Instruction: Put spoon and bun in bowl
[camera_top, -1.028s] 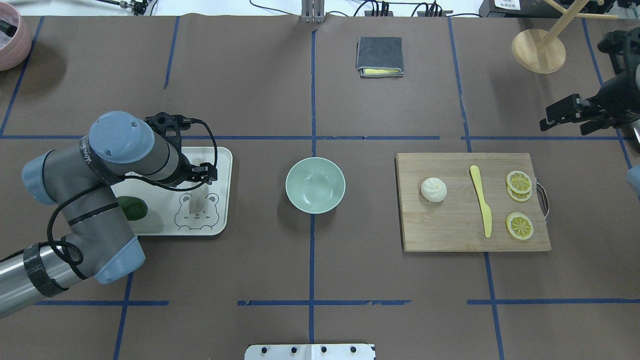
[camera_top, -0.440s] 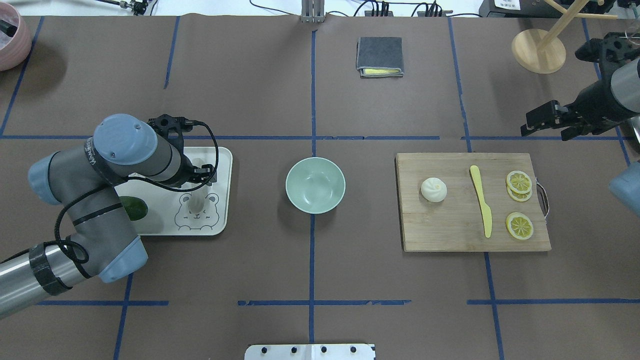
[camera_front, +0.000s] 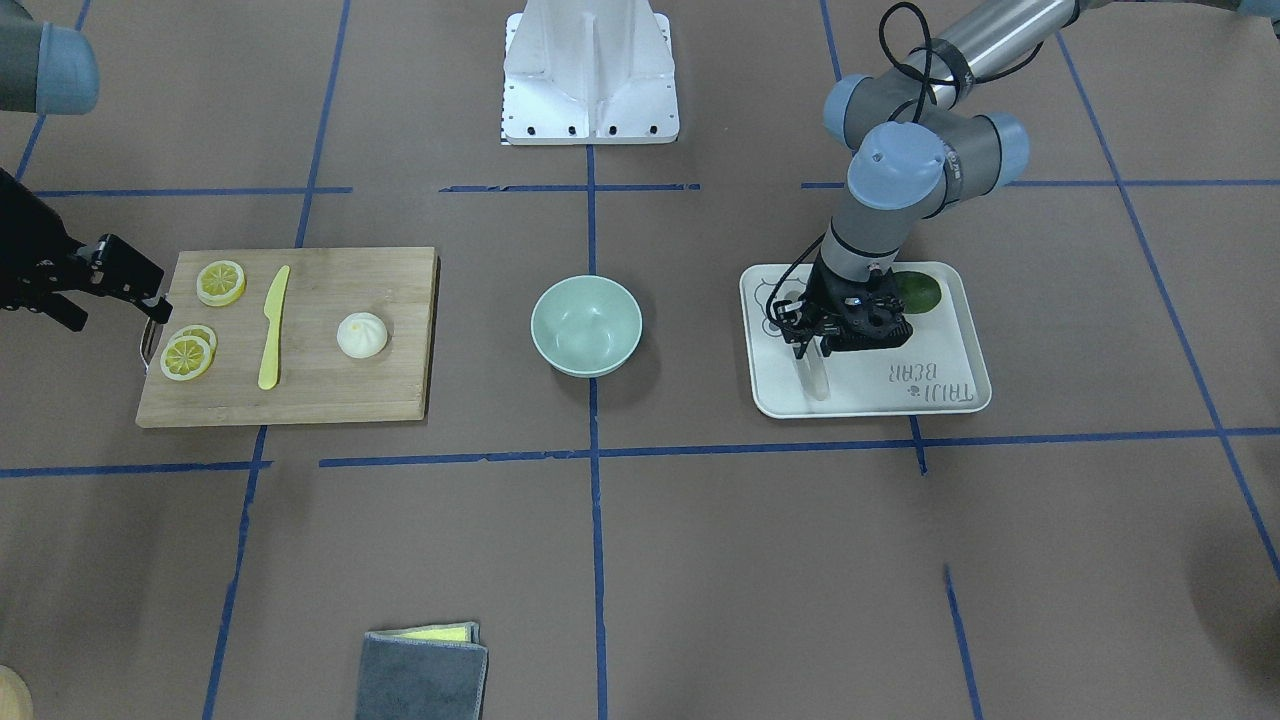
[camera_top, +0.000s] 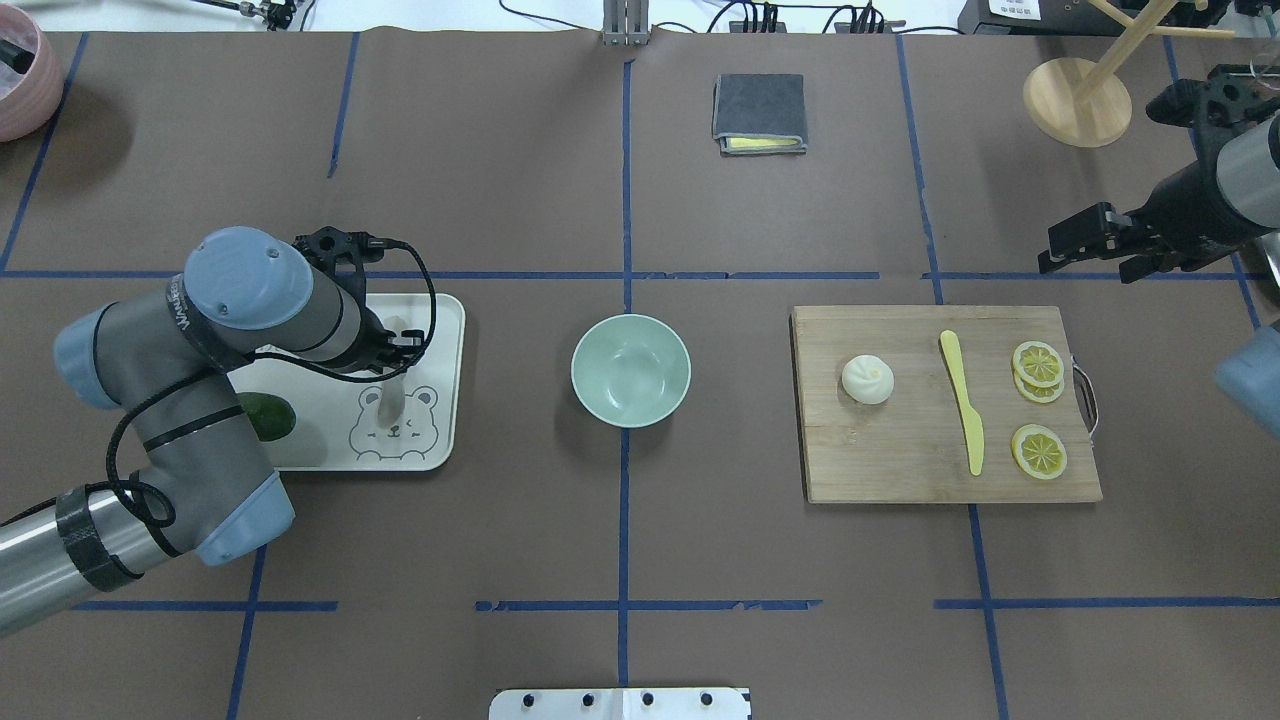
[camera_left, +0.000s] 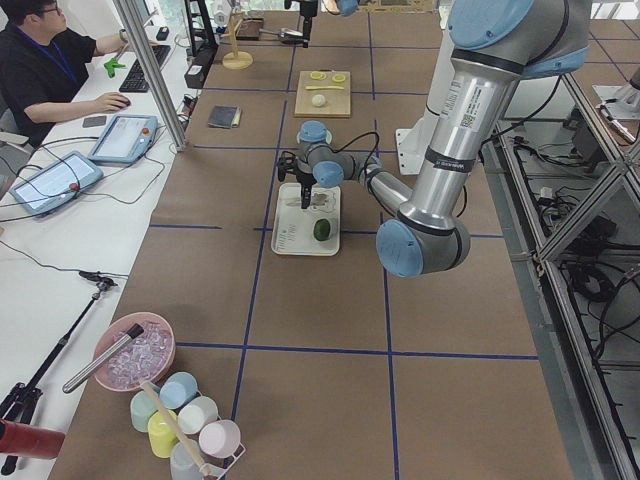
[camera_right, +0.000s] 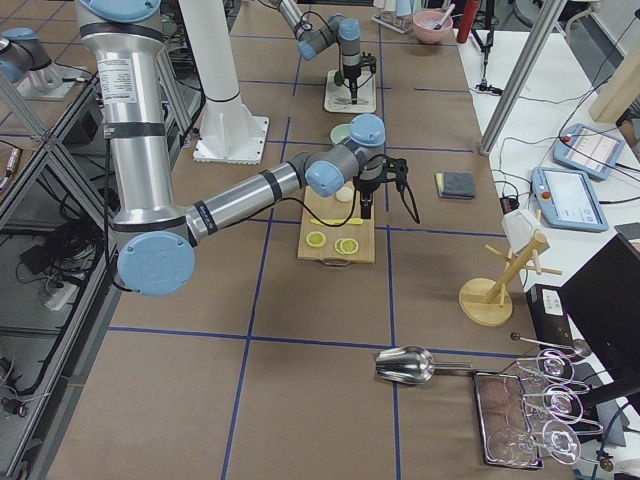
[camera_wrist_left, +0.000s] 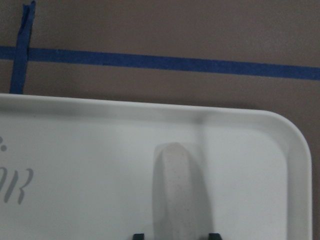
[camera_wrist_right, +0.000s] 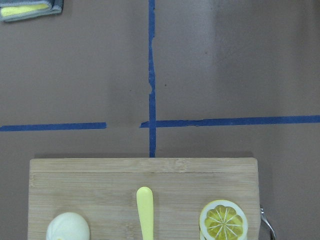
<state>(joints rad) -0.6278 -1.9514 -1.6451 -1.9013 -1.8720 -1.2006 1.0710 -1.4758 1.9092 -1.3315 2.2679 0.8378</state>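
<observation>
The pale spoon (camera_top: 392, 400) lies on the white bear tray (camera_top: 445, 330). Its handle shows in the left wrist view (camera_wrist_left: 175, 190). My left gripper (camera_front: 815, 340) is low over the tray and closing. Its fingertips (camera_wrist_left: 138, 235) straddle the spoon's handle with a small gap on each side. The empty mint-green bowl (camera_top: 630, 345) stands at the table's middle. The white bun (camera_top: 867, 379) sits on the wooden cutting board (camera_top: 900, 450) and shows in the right wrist view (camera_wrist_right: 67, 229). My right gripper (camera_top: 1090, 255) hangs open and empty beyond the board's far right corner.
A dark green lime (camera_top: 268, 415) lies on the tray, partly under my left arm. A yellow knife (camera_top: 962, 400) and lemon slices (camera_top: 1038, 362) lie on the board. A folded grey cloth (camera_top: 760, 112) and a wooden stand (camera_top: 1077, 100) sit at the far side.
My right gripper has moved left toward the board's far right corner. My left gripper has partly closed over the tray. The spoon, bun and bowl have not moved.
</observation>
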